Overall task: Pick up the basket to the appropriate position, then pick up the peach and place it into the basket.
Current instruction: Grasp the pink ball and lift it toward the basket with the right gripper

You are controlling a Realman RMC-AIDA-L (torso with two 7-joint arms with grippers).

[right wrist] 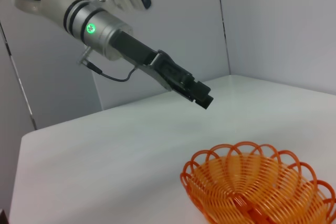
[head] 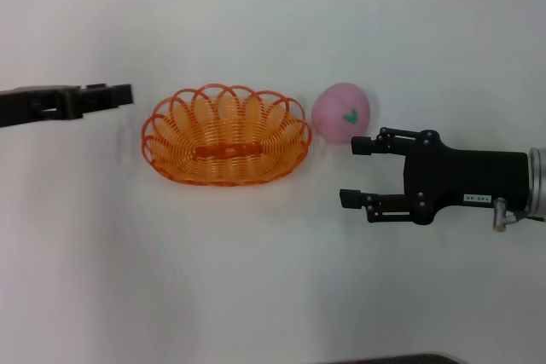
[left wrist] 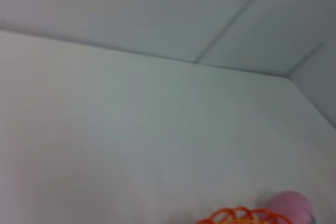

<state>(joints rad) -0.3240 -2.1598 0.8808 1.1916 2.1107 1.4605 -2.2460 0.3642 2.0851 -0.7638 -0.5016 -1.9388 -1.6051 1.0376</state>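
The orange basket (head: 226, 135) stands on the white table (head: 256, 279), near the middle. The pink peach (head: 341, 112) with its green leaf mark lies just to the right of the basket, close to its rim. My right gripper (head: 354, 171) is open and empty, just right of the basket and in front of the peach, with its upper fingertip close to the peach. My left gripper (head: 121, 95) hovers left of the basket, apart from it, with its fingers part open and nothing in them. It also shows in the right wrist view (right wrist: 202, 95) beyond the basket (right wrist: 257, 187). The left wrist view shows only the basket's rim (left wrist: 241, 216) and the peach (left wrist: 291, 205).
The table's front edge (head: 384, 359) shows at the bottom. Pale walls (right wrist: 273, 24) stand behind the table. Bare tabletop lies in front of and behind the basket.
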